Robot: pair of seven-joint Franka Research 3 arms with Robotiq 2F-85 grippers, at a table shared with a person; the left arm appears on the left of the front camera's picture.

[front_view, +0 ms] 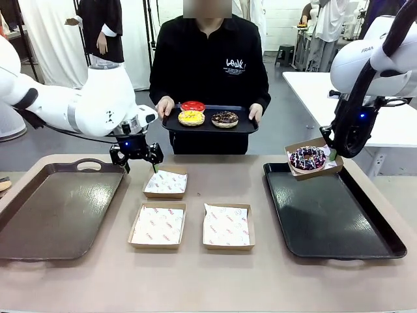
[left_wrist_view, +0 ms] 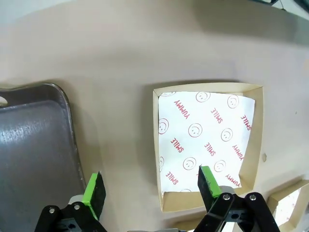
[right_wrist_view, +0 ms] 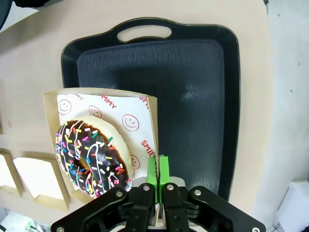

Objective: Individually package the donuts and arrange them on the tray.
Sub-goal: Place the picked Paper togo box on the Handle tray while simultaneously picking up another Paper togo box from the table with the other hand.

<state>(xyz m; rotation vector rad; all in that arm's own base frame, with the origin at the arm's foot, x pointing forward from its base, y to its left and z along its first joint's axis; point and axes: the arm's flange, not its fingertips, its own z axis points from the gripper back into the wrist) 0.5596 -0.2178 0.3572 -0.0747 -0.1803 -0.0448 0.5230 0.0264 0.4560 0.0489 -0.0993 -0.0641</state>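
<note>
The right gripper's (right_wrist_view: 158, 167) jaws are clenching the first sprinkled donut's (right_wrist_view: 77, 140) cardboard box (right_wrist_view: 50, 110) over the black tray (right_wrist_view: 193, 96). The left gripper (left_wrist_view: 151, 185) is gaping, and three donuts (front_view: 191, 118) are waiting unboxed.

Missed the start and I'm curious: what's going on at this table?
The right claw is shut on the rim of a cardboard box holding the dark sprinkled donut, tilted above the black tray at its far corner. The left claw hangs open over an empty paper-lined box. Across the table, a person holds a small tray with the red donut, the yellow donut and the chocolate donut, not yet boxed. Two more empty boxes lie on the table.
</note>
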